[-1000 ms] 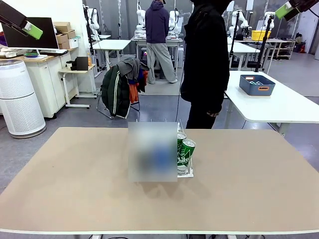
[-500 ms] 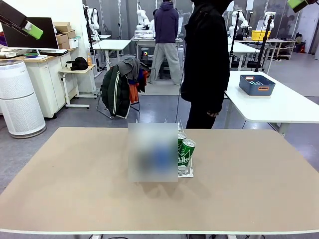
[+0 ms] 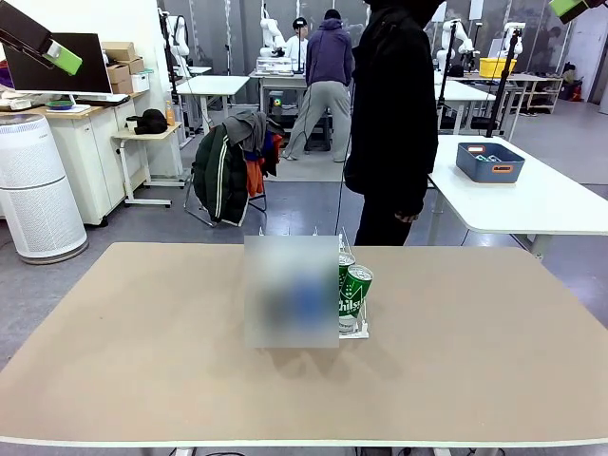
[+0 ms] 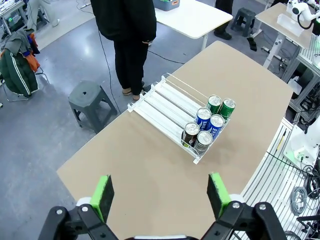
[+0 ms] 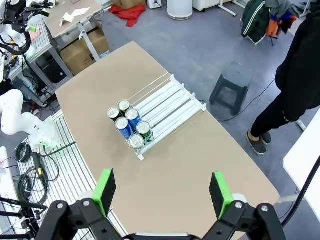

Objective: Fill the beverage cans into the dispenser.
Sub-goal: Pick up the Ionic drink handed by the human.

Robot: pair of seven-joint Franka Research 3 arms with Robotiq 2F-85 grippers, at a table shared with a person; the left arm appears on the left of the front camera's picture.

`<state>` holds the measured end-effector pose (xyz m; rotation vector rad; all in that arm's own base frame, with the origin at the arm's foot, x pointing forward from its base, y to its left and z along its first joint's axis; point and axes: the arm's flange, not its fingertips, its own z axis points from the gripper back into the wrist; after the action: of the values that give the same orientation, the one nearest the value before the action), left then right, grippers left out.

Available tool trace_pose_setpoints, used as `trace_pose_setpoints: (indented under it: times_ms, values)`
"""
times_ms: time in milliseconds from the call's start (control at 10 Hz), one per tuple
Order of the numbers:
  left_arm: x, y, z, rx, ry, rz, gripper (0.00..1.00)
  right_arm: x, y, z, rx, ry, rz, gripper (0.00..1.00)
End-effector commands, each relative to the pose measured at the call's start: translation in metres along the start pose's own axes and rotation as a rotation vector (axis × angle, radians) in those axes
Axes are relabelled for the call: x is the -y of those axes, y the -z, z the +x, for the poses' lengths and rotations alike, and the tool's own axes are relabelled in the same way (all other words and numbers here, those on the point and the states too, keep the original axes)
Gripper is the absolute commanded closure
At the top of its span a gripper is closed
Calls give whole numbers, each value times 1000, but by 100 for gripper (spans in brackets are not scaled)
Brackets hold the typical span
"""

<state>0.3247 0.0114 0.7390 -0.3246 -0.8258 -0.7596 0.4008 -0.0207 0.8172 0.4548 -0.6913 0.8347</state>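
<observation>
The dispenser (image 4: 167, 102), a white three-lane rack, lies on the tan table (image 4: 150, 175) far below my left gripper (image 4: 160, 195), which is open and holds nothing. Several beverage cans stand in pairs at the rack's end: green (image 4: 221, 106), blue (image 4: 209, 120) and dark (image 4: 196, 137). My right gripper (image 5: 162, 192) is also open and empty, high over the same dispenser (image 5: 167, 102) and cans (image 5: 129, 125). In the front view the green cans (image 3: 352, 288) stand mid-table, with the left gripper (image 3: 61, 56) at the top left and the right gripper (image 3: 570, 8) at the top right.
A person in black (image 3: 391, 114) stands at the table's far edge. A grey stool (image 4: 90, 100) stands on the floor beside them. A white side table with a blue bin (image 3: 489, 161) is at the back right.
My right gripper has risen slightly toward the picture's top right corner. Someone in the background has walked to the right. The cans and my left gripper have not moved.
</observation>
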Motion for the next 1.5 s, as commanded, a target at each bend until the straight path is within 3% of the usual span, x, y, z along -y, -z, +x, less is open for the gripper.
trace_pose_setpoints:
  times_ms: [0, 600, 1400]
  values:
    - [0, 0, 0, 0, 0, 0, 0, -1, 0, 0, 1, -1, 9, 0]
    - [21, -13, 11, -113, -51, -98, 0, -1, 0, 0, 1, -1, 9, 0]
    - [28, -46, 32, -103, 41, -64, 0, 5, 1, -3, -10, -40, -47, 0]
